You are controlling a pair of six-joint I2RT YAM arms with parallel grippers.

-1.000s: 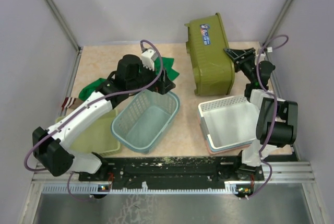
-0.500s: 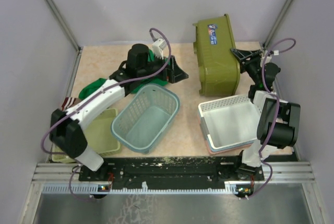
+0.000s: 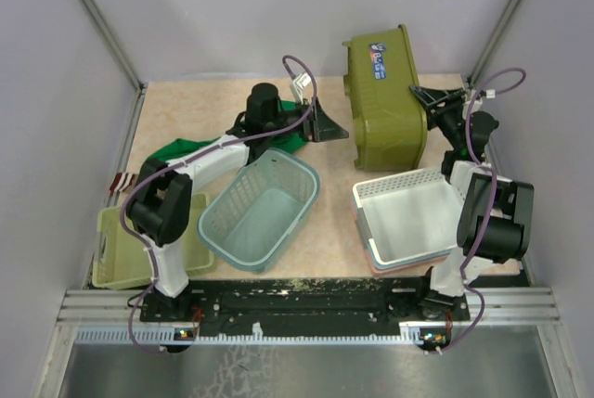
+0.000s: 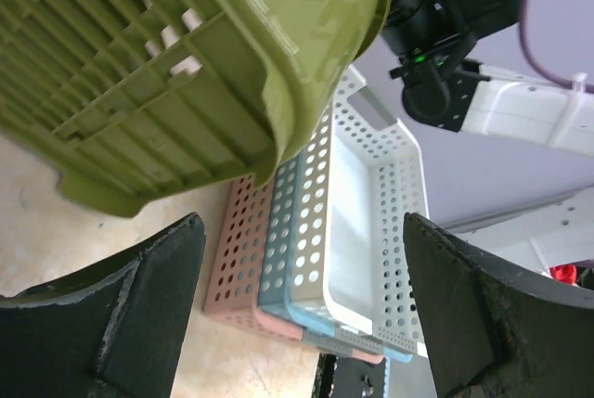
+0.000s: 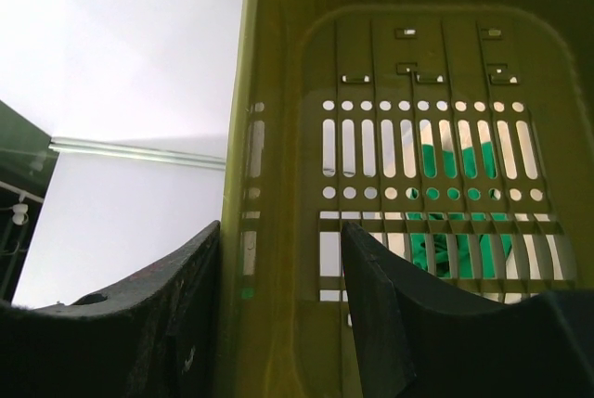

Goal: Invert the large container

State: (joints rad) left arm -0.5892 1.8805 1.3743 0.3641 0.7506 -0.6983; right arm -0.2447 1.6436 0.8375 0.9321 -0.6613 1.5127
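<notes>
Clamps right hand [image 3: 421, 101] on rim of side-lying large container [image 3: 385, 92]; holds left hand [image 3: 327, 126] spread just left of it.

Robot lab test cell. Evidence: blank lilac wall panels [image 3: 278, 8] on aluminium posts [image 3: 97, 18], beige tabletop [image 3: 186, 120], left arm [image 3: 200, 161] and right arm [image 3: 484, 208] bolted to black base rail [image 3: 306, 294]. Props only: large container [image 3: 385, 101], mesh basket [image 3: 260, 212], stacked perforated trays [image 3: 408, 222], yellow-green bin, green cloth, striped cloth.
</notes>
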